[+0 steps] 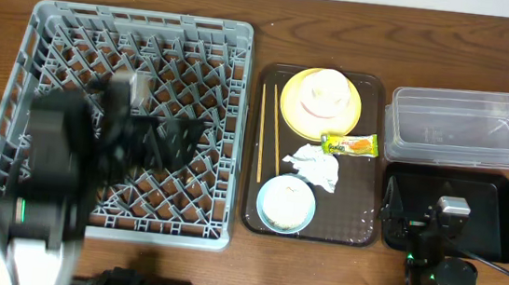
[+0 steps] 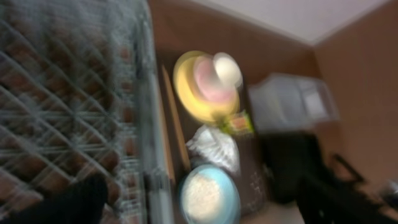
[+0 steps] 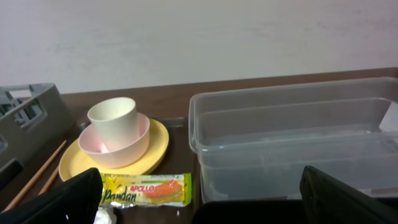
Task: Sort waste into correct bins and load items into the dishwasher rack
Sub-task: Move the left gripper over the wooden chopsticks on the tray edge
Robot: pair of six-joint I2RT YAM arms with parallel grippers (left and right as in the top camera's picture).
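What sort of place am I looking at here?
Probably a lab bench staged as a dish-clearing station: a wooden table with a grey dishwasher rack, a brown tray carrying a yellow plate, and a clear tub.

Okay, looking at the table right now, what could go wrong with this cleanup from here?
1. The cup sits inside a pink bowl on the yellow plate; lifting the plate first could topple the stack.
2. The blue bowl holds rice crumbs; racking it unemptied would likely spill them into the dishwasher rack.
3. The left arm is motion-blurred above the rack and might clip its pegs.
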